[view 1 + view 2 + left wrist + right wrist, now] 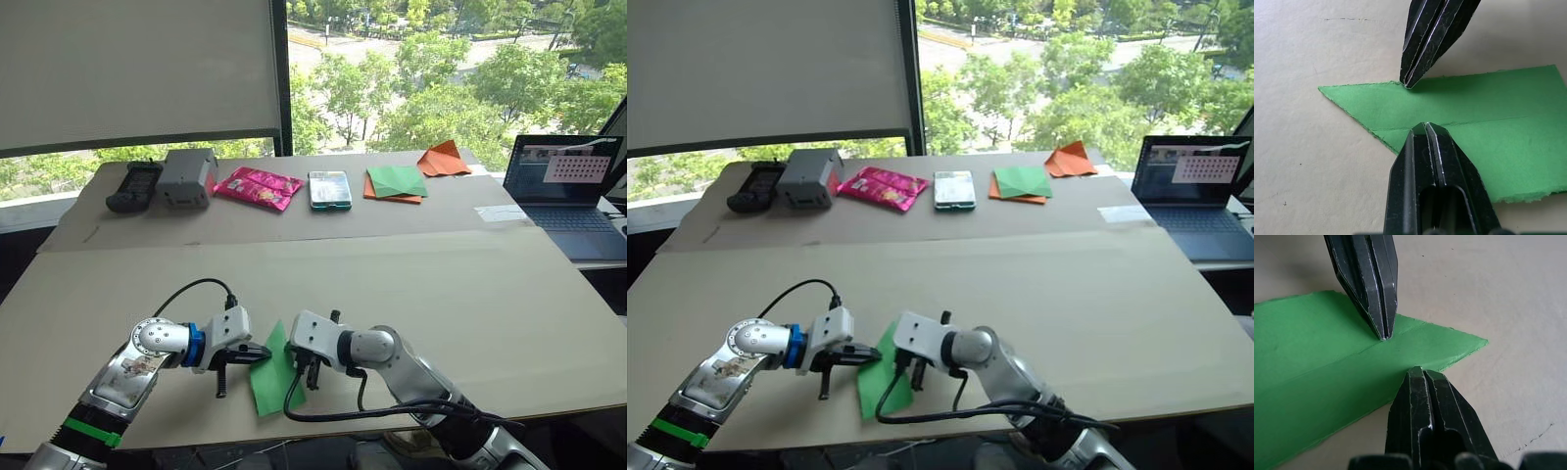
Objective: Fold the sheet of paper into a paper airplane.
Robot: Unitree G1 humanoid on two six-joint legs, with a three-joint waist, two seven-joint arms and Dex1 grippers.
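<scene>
The sheet of paper [269, 388] is bright green, lies flat near the table's front edge, and is folded to a point with a crease along its length [1498, 120]. My left gripper [263, 354] is shut, and its tip [1425, 128] rests on the paper at the crease near the pointed end. My right gripper [302, 370] is shut too. It comes from the other side, and its tip [1418, 372] touches the paper's edge close to the point. The two tips stand a short way apart across the paper [1312, 357].
Along the far side of the table sit a black device [134, 185], a grey box [186, 176], a pink packet [259, 187], a small white-and-teal box, a green-and-orange paper stack [396, 183] and an orange pointed paper shape [444, 160]. An open laptop [568, 191] stands at the right.
</scene>
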